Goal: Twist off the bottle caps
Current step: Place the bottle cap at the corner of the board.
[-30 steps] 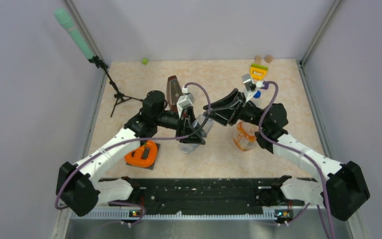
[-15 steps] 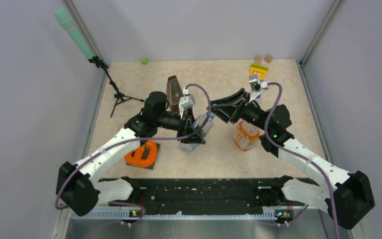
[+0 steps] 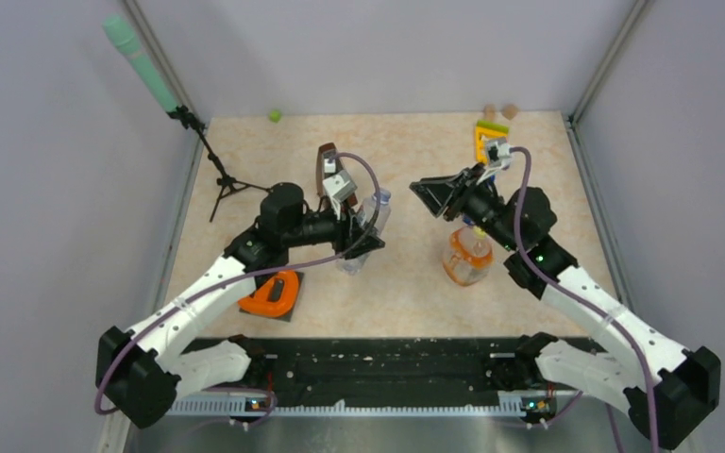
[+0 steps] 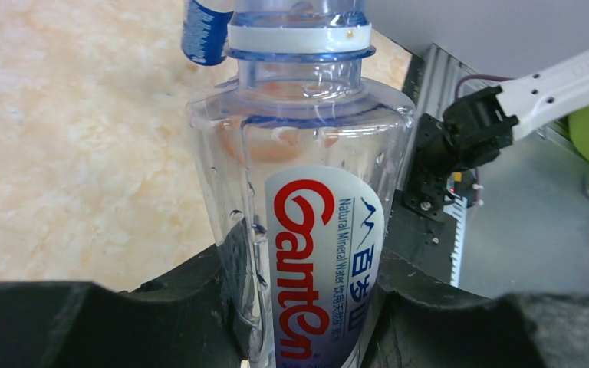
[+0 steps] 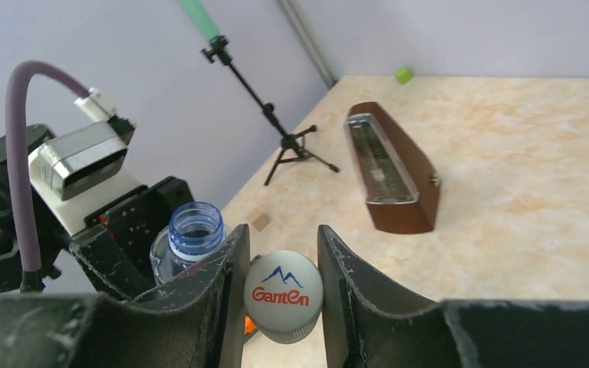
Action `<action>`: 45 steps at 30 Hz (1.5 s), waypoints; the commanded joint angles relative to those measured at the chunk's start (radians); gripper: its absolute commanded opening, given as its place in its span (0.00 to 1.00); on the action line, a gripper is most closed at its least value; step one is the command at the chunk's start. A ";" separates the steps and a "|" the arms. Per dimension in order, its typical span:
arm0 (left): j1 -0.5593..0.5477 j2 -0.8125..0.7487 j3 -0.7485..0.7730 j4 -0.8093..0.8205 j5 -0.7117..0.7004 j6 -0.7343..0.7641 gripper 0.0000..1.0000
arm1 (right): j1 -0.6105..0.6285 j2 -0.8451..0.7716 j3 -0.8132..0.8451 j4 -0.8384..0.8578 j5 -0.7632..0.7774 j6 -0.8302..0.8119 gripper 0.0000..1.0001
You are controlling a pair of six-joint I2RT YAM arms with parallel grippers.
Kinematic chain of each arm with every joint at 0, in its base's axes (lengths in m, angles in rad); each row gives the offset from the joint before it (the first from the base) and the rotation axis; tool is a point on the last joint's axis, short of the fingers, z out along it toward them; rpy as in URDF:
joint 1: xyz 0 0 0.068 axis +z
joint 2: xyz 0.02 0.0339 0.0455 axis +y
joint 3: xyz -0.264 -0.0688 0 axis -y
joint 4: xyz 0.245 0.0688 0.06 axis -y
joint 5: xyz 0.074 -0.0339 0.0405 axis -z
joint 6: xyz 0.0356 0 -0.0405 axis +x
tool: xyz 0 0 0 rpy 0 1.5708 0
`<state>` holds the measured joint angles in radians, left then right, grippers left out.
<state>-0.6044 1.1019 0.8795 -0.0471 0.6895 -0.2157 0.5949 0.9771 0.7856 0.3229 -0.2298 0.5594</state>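
A: Status? Near to far.
B: Nearest is the orange object, in front of the metronome and slightly left of it. The orange bottle stands upright on the tabletop, front-right of the metronome, under the right arm. Can't tell if it's capped.
A: Left side?
B: Left gripper: jaws clamped on the bottle, across its label. The bottle is just right of the metronome and looks tilted in the top view, neck end on the far side. Mouth is open, with a white ring on the neck.
A: And the cap?
B: White, and off the bottle. Right gripper: jaws closed on the cap's rim, logo face toward the wrist camera. It's held in the air right of the metronome, apart from the bottle mouth.
A: Far end?
B: Tripod is left of the metronome. Green ball is behind the metronome at the back edge. Yellow toy is well off to the metronome's right, near the back.
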 commanded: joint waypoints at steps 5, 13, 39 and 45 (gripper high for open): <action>-0.001 -0.083 -0.048 0.108 -0.121 -0.031 0.00 | -0.015 -0.170 0.115 -0.313 0.464 -0.183 0.00; 0.000 -0.137 -0.076 0.148 -0.206 -0.034 0.00 | -0.192 -0.191 0.193 -0.573 0.731 -0.264 0.00; -0.001 -0.204 -0.077 0.110 -0.212 0.010 0.00 | -0.896 0.236 -0.145 -0.332 0.429 0.023 0.00; -0.001 -0.194 -0.079 0.130 -0.203 -0.007 0.00 | -0.918 0.381 -0.193 -0.204 0.556 0.069 0.00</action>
<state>-0.6044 0.9188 0.7944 0.0341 0.4782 -0.2176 -0.2993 1.2789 0.6060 -0.0128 0.2108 0.5854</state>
